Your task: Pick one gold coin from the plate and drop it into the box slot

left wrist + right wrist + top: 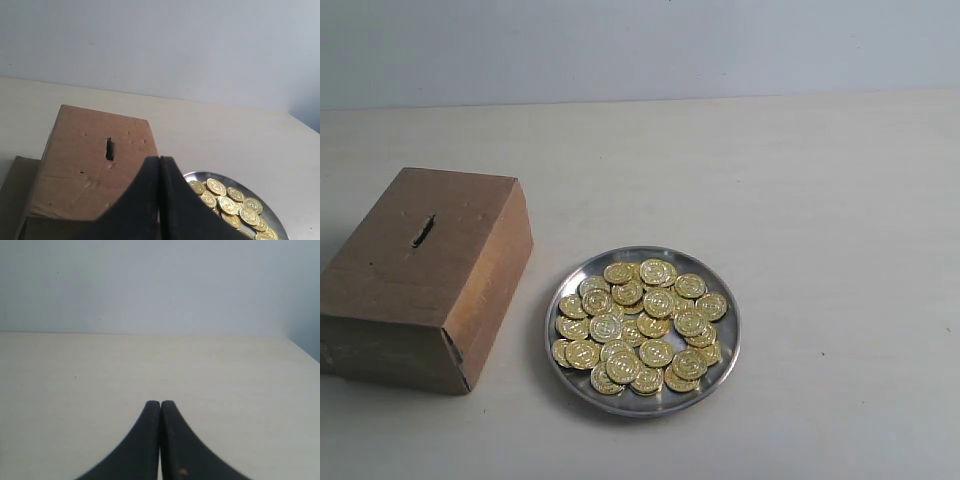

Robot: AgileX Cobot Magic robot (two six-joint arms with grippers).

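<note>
The two black, curved fingers of the left gripper (159, 162) are filling the near foreground of the left wrist view. Their tips are pressing flat against each other, with only a thin seam showing between them, and they are gripping nothing. Beyond these tips, the plain brown rectangular cardboard box (95, 165) is standing on the pale cream table top (240, 135). The short, narrow dark slot (109, 149) with rough edges is showing in the box's upper face.

In the right wrist view, the black fingers of the right gripper (160, 405) are likewise meeting tip to tip, fully closed and empty. They are hanging over a bare stretch of the table (75, 370), with a pale blue-grey wall (160, 285) behind.

In the exterior view, the box (420, 275) is sitting at the left, one corner pointing toward the camera, and a small tear is showing at its lower near corner. The slot (423, 231) is lying in the top face, near the middle. Just beside the box, to its right and not touching it, the round shallow shiny silver metal plate (728, 335) is resting flat on the table. A heap of gold coins (640, 325) is covering most of the plate, many overlapping one another. All coins in view are lying within the raised rim. In the left wrist view, part of the plate (197, 176) and some of the coins (227, 202) are showing beside the closed fingers.
</note>
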